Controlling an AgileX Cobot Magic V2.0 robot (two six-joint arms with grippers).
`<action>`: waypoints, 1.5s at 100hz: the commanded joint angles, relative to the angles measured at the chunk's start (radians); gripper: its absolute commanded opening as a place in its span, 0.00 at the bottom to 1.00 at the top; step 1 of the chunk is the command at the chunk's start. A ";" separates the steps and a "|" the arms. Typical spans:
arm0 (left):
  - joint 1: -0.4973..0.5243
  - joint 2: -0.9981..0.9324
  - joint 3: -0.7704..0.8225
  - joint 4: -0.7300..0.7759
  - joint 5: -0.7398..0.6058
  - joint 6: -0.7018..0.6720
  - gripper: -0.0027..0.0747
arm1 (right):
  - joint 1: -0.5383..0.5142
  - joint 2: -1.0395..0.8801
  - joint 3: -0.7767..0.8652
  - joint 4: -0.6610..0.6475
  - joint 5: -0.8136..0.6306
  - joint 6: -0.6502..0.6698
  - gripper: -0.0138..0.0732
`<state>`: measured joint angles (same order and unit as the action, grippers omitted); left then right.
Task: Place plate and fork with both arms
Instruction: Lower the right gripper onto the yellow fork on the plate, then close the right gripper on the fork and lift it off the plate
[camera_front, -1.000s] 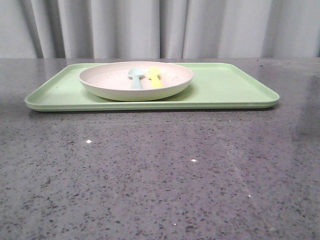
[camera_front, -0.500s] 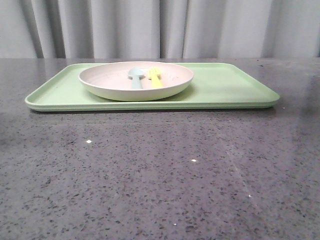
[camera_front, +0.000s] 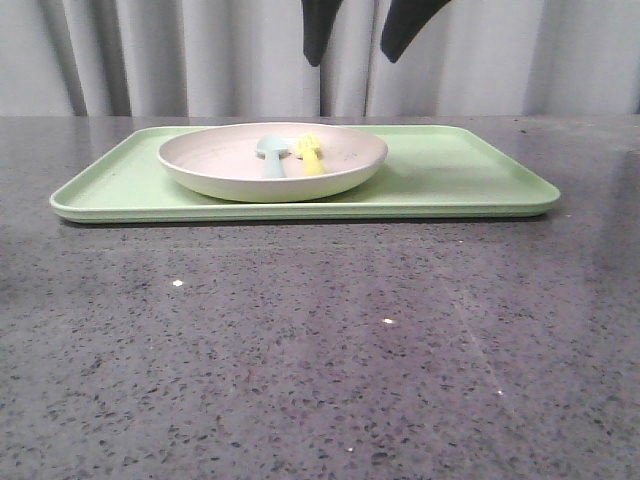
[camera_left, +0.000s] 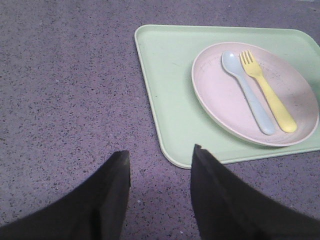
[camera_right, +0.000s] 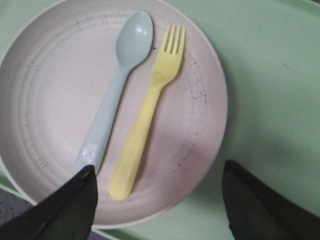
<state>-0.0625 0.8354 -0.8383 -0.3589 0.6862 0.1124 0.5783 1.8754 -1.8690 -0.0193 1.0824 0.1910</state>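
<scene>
The slim yellow plastic fork (camera_right: 148, 110) lies inside the round pale pinkish-cream speckled plate (camera_right: 45, 100), just beside a pale blue plastic spoon (camera_right: 116, 85) at its 9 o'clock. The plate sits on the left half of the flat light green rectangular tray (camera_front: 460, 170) on the dark speckled counter (camera_front: 320, 340). The right gripper (camera_right: 157, 197) hangs spread wide and empty over the fork's handle; it should straddle the handle alone, clear of the spoon. The left gripper (camera_left: 160, 165), parted and empty, waits beside the tray for the plate's rim.
</scene>
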 joint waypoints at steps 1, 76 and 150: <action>0.004 -0.008 -0.027 -0.017 -0.053 -0.007 0.42 | 0.000 -0.001 -0.076 -0.007 -0.016 0.002 0.76; 0.004 -0.008 -0.027 -0.017 -0.053 -0.007 0.42 | 0.000 0.164 -0.104 -0.006 -0.072 0.002 0.76; 0.004 -0.008 -0.027 -0.017 -0.053 -0.007 0.41 | 0.000 0.178 -0.105 -0.006 -0.069 0.002 0.19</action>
<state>-0.0625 0.8354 -0.8383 -0.3589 0.6899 0.1124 0.5783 2.1103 -1.9431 -0.0170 1.0389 0.1949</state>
